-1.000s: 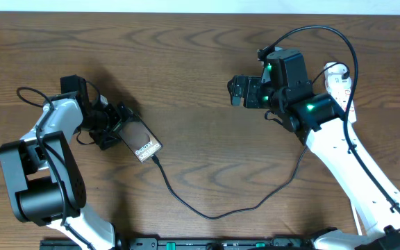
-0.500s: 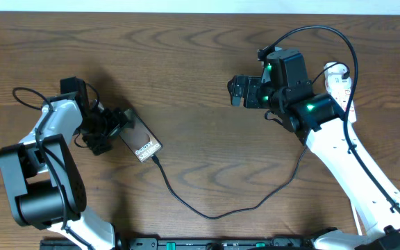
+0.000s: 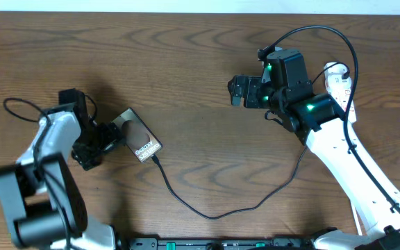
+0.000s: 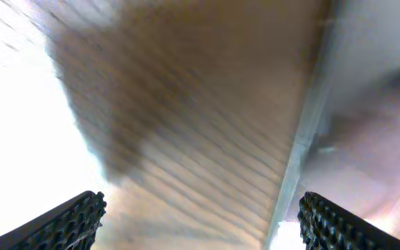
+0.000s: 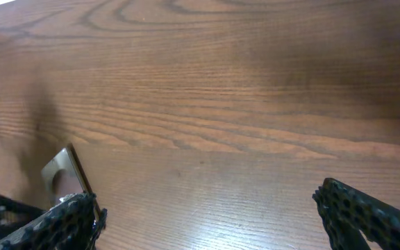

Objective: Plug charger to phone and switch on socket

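Charging link: the charger's (image 3: 207, 212) tip meets the phone (image 3: 143, 142) at its lettered end, apparently seated.
Phone: flat on the tabletop (image 3: 186, 62), left of centre, angled.
Left hand (image 3: 108, 137): wide open beside the phone's other end, gripping nothing; drawing away from it.
Right hand (image 3: 237, 91): wide open, empty, above bare wood.
Socket (image 3: 339, 78): white, mostly hidden behind the right arm; its switch probably comes next.

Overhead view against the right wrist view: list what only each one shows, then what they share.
Only overhead: the charger cable ending at the lettered end of the phone, and the white socket partly hidden by the right arm. Only right wrist: the ribbed texture of its fingers. Both: the wooden table, the left gripper, the right gripper, open and empty, and probably the phone, just a grey corner in the wrist view.
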{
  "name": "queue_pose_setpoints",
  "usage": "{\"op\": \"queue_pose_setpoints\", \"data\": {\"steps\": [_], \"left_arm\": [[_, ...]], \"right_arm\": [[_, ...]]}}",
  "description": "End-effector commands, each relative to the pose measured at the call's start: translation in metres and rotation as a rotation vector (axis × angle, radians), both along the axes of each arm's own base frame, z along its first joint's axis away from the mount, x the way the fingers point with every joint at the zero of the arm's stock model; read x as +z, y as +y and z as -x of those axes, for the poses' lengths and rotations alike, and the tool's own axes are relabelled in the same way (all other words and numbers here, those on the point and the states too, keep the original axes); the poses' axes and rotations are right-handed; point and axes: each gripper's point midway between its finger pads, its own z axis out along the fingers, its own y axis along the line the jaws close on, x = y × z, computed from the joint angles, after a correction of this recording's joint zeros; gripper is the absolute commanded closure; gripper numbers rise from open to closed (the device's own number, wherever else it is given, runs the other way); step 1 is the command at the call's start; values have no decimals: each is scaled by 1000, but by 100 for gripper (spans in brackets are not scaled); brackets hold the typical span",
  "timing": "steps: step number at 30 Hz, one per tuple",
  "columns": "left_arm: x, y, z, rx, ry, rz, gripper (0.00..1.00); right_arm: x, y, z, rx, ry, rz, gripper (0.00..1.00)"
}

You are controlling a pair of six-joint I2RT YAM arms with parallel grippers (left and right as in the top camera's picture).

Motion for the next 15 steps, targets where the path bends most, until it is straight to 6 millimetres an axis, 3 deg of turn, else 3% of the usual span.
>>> {"op": "queue_pose_setpoints", "data": {"steps": [1, 10, 15], "left_arm": [[40, -8, -14, -7, -156, 34, 9], [119, -29, -23, -46, -449, 97, 8], [166, -49, -28, -197, -670, 143, 8]], "right_arm": [[2, 1, 0, 8, -12, 15, 1], [3, 1, 0, 10, -11, 12, 1], [7, 4, 2, 26, -13, -12, 1]]}}
